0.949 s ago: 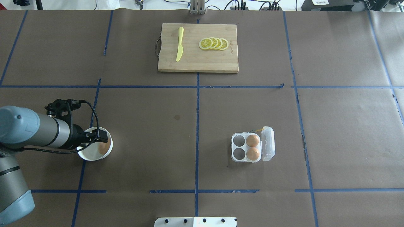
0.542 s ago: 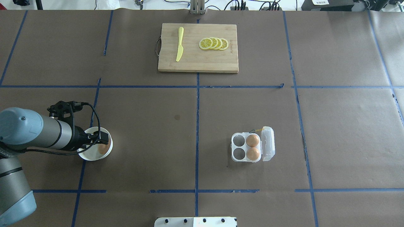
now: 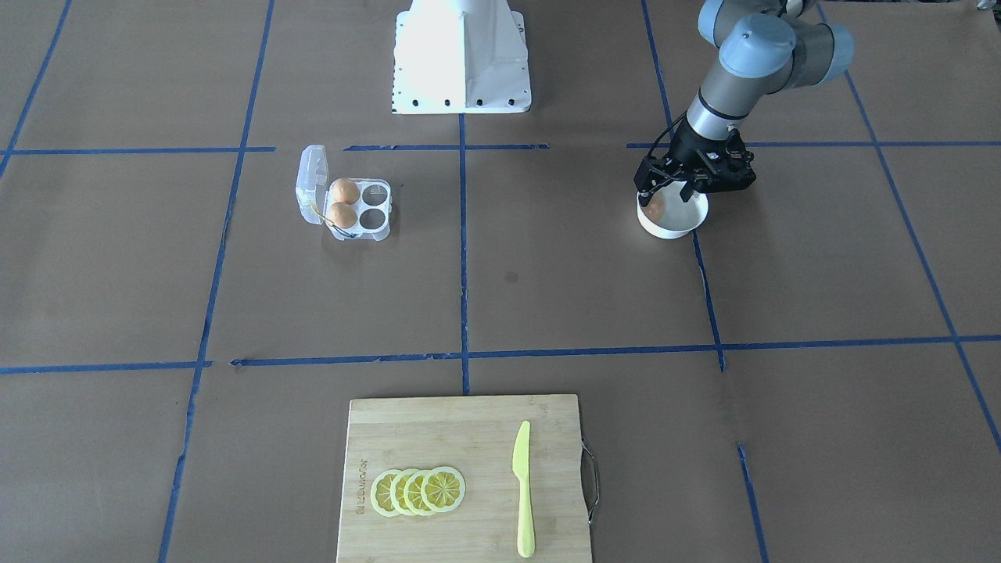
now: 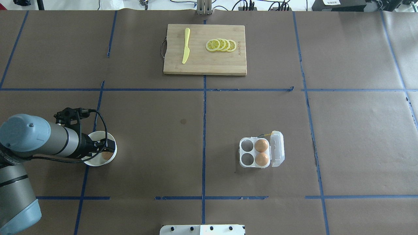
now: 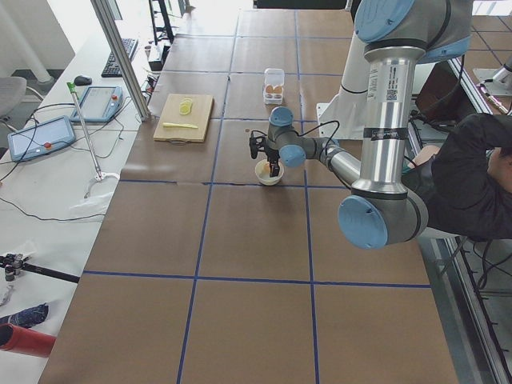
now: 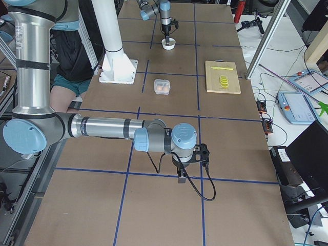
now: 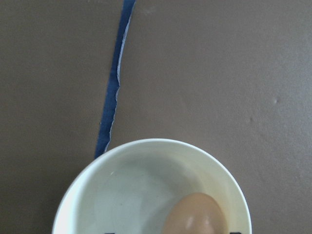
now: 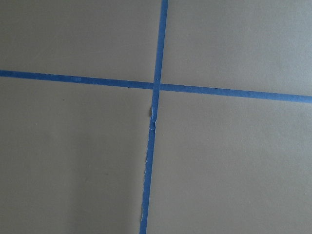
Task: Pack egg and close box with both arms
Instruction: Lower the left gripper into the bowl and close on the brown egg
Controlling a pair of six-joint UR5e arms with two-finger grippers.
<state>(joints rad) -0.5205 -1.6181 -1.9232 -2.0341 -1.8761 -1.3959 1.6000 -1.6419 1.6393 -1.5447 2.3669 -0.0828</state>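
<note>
- Down over the bowl [image 7: 122, 190] with the left arm [image 4: 49, 143], far out at 9 o'clock from the box [image 4: 247, 159] across the table [image 4: 156, 147]; wrist aimed straight down, presumably for a pick from above.
- Left jaws released, with two dark tips just visible wide apart at the bottom edge of the wrist view, one on either side of the egg [image 7: 192, 214]; nothing grasped yet; spread that way most likely to close across the egg's narrow width.
- Egg toward 5 o'clock inside the bowl in the wrist view, close to the wall; probably rolled there on the curved floor, hence a grip set off from the bowl's middle.
- Box open, with the lid [image 4: 277, 148] folded back at 3 o'clock; leaves the two empty cups at 9 o'clock bare on the side facing the bowl, apparently for an easy drop; the cups next to the lid already filled by two other eggs [image 4: 261, 145].
- Right arm [image 6: 102, 127] low above a tape cross [image 8: 156, 87], well apart from the box; cannot tell whether the right jaws are released or clenched; likely parked clear until the lid needs both arms.
</note>
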